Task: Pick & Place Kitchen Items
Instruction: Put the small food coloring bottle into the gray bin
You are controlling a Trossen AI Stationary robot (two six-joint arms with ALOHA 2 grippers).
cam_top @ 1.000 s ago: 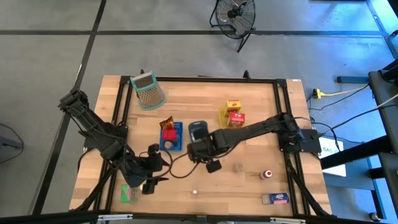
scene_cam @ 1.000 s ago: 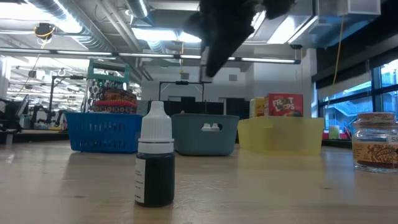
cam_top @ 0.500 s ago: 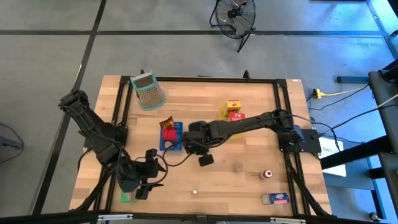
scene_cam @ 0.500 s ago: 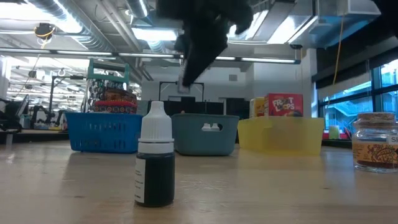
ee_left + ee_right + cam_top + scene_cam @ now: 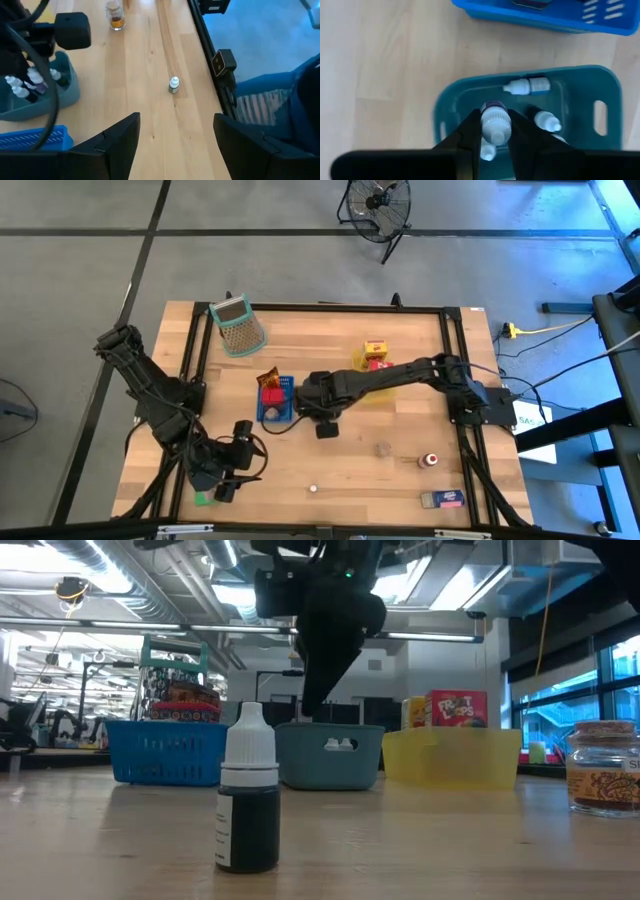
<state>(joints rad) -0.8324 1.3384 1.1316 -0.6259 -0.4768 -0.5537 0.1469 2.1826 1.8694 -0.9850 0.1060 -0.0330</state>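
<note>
Right gripper [image 5: 494,131] is clenched on a small dropper bottle [image 5: 495,124] with a white cap, held directly above the grey-blue tray [image 5: 445,107]. That tray already contains several similar dropper bottles; one [image 5: 527,86] lies on its side, and the others are partly hidden behind the dark fingers [image 5: 468,137]. In the high view the right arm covers the tray almost entirely, so its contents cannot be read there. The blue tray [image 5: 283,405] stands just beside it, holding a red item [image 5: 271,394] and a brown packet [image 5: 267,377].

Left gripper [image 5: 175,135] hovers near the table's [image 5: 400,470] front-left corner with its jaws spread and nothing between them. It hides most of a green carton [image 5: 203,498] in the high view.

A lone dropper bottle [image 5: 248,802] stands upright on the bare wood near the front edge. A small jar [image 5: 603,768] is cut off at the low view's edge.
</note>
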